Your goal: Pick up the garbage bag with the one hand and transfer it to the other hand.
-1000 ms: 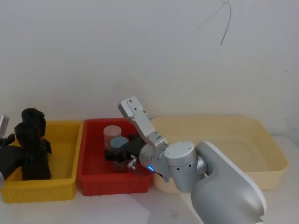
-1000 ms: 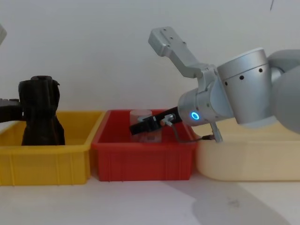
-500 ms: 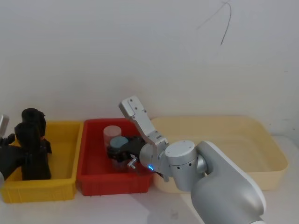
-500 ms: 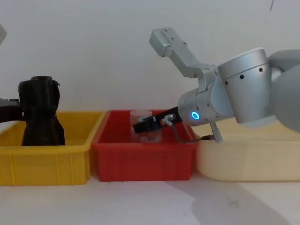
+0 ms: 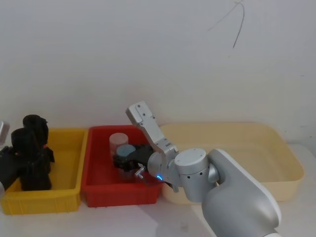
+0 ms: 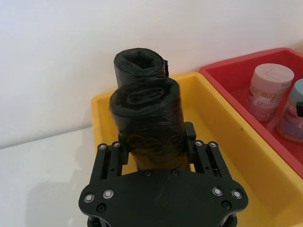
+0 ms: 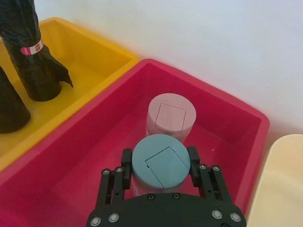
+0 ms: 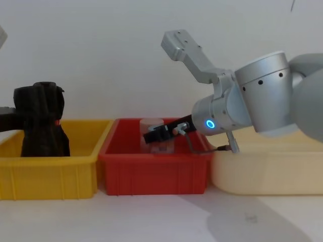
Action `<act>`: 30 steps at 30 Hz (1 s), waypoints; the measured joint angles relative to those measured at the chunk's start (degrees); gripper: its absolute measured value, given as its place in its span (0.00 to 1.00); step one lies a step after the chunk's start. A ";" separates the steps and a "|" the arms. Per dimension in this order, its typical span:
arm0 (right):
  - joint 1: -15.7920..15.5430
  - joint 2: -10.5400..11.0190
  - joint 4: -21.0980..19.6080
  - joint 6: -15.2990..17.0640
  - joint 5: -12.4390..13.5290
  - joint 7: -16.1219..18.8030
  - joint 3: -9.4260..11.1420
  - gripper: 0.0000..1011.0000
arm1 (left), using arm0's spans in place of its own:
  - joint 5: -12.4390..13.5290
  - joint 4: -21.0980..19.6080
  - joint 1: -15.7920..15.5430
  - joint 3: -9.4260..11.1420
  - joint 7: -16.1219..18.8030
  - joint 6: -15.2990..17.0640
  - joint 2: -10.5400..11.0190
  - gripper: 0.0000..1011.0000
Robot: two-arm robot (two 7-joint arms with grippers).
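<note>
The garbage bag (image 6: 147, 104), a matte black roll, stands upright over the yellow bin (image 5: 64, 197) with my left gripper (image 6: 154, 137) closing on its lower part. In the head view the bag (image 5: 25, 153) is at the far left, with the left gripper (image 5: 11, 165) beside it. A second black bundle (image 5: 38, 126) with a flared bottom and a small red mark stands just behind. My right gripper (image 7: 158, 163), on the blue-lit arm, is low in the red bin (image 5: 118, 195), its jaws closed on a blue-lidded jar (image 7: 161, 158).
A pink-lidded jar (image 7: 170, 116) stands in the red bin just behind the blue one. A large cream tub (image 5: 276, 182) sits to the right of the red bin. The right arm's silver elbow (image 8: 262, 93) bulks over the tub. A white wall backs the three containers.
The left gripper has shifted the garbage bag slightly to the left, away from the flared bundle. The right gripper closed on the blue-lidded jar, which stayed put.
</note>
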 joint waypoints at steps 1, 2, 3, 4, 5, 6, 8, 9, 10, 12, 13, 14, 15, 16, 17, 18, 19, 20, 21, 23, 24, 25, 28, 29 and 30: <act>0.01 0.00 0.01 0.01 0.01 0.01 0.01 0.68 | 0.00 0.00 0.00 0.00 0.00 0.00 0.00 0.64; 0.02 -0.01 0.02 0.01 0.01 0.01 0.02 0.68 | 0.00 0.00 0.00 0.00 0.00 0.00 0.00 0.63; 0.02 -0.01 0.03 0.01 0.02 0.02 0.03 0.68 | 0.00 0.00 0.00 0.00 0.00 0.00 0.00 0.61; 0.03 -0.02 0.04 0.02 0.03 0.03 0.04 0.68 | 0.00 0.00 0.00 0.00 0.00 0.00 0.00 0.60; 0.03 -0.02 0.04 0.02 0.03 0.04 0.04 0.68 | 0.00 0.00 0.00 0.00 0.00 0.00 0.00 0.59; 0.03 -0.03 0.04 0.02 0.04 0.04 0.04 0.68 | 0.00 0.00 0.00 0.00 0.00 0.00 0.00 0.58; 0.04 -0.04 0.06 0.02 0.04 0.06 0.04 0.68 | 0.00 0.00 0.00 0.00 0.00 0.00 0.00 0.57; 0.04 -0.04 0.06 0.02 0.04 0.06 0.05 0.68 | 0.00 0.00 0.00 0.00 0.00 0.00 0.00 0.56; 0.05 -0.04 0.07 0.02 0.04 0.07 0.05 0.68 | 0.00 0.00 0.00 0.00 0.00 0.00 0.00 0.56; 0.04 -0.04 0.08 0.02 0.04 0.07 0.05 0.68 | 0.00 0.00 0.00 0.00 0.00 0.00 0.00 0.54; 0.05 -0.04 0.09 0.02 0.04 0.07 0.05 0.68 | 0.00 0.00 0.00 0.00 0.00 0.00 0.00 0.54; 0.05 -0.04 0.09 0.02 0.04 0.07 0.05 0.68 | 0.00 0.00 0.00 0.00 0.00 0.00 0.00 0.54; 0.05 -0.04 0.09 0.02 0.04 0.07 0.05 0.68 | 0.00 0.00 0.00 0.00 0.00 0.00 0.00 0.53; 0.05 -0.04 0.10 0.01 0.04 0.07 0.05 0.68 | 0.00 0.00 0.00 0.00 0.00 0.00 0.00 0.53; 0.05 -0.04 0.10 0.01 0.04 0.07 0.05 0.68 | 0.00 0.00 0.00 0.00 0.00 0.00 0.00 0.52; 0.05 -0.04 0.11 0.01 0.04 0.07 0.05 0.68 | 0.00 0.00 0.00 0.00 0.00 0.00 0.00 0.51; 0.05 -0.04 0.12 0.01 0.04 0.07 0.05 0.68 | 0.00 0.00 0.00 0.00 0.00 0.00 0.00 0.51; 0.05 -0.04 0.12 0.01 0.04 0.07 0.05 0.68 | 0.00 0.00 0.00 0.00 0.00 0.00 0.00 0.50; 0.05 -0.04 0.12 0.01 0.04 0.07 0.05 0.68 | 0.00 0.00 0.00 0.00 0.00 0.00 0.00 0.49; 0.05 -0.04 0.13 0.01 0.04 0.07 0.04 0.68 | 0.00 0.00 0.00 0.00 0.00 0.00 0.00 0.49; 0.05 -0.04 0.13 0.01 0.05 0.07 0.04 0.68 | 0.00 0.00 0.00 0.00 0.00 0.00 0.00 0.49; 0.05 -0.04 0.13 0.01 0.04 0.07 0.05 0.68 | 0.00 0.00 0.00 0.00 0.00 0.00 0.00 0.48; 0.00 -0.01 0.03 0.01 0.04 0.07 0.09 0.68 | 0.00 0.00 0.00 0.00 0.00 0.00 0.00 0.46; -0.12 0.03 -0.14 -0.01 0.04 0.08 0.14 0.68 | 0.00 0.00 0.00 0.00 0.00 0.00 0.00 0.46; -0.20 0.06 -0.26 -0.03 0.04 0.09 0.16 0.68 | 0.00 0.00 0.00 0.00 0.00 0.00 0.00 0.46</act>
